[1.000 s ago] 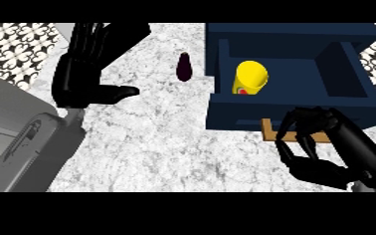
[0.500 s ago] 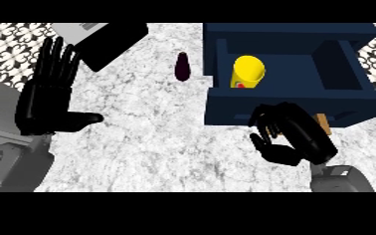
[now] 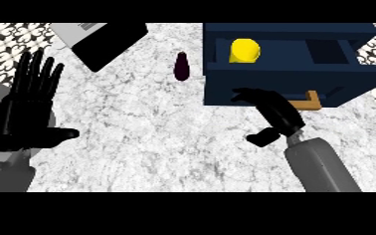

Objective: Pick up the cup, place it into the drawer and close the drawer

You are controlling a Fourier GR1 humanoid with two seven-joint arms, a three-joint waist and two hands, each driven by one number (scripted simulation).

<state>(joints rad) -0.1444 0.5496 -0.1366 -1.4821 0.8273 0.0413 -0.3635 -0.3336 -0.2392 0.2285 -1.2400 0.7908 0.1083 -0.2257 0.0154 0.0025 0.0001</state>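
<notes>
Yellow cup (image 3: 244,51) sits inside navy drawer (image 3: 279,85). Right hand (image 3: 270,110) is released, fingers relaxed against the drawer front beside wooden handle (image 3: 311,101). Left hand (image 3: 29,107) rests open at left edge.

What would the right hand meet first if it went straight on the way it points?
Probably the blue front of the drawer: the right hand points at it, beside the wooden handle. Whether they already touch is unclear.
</notes>
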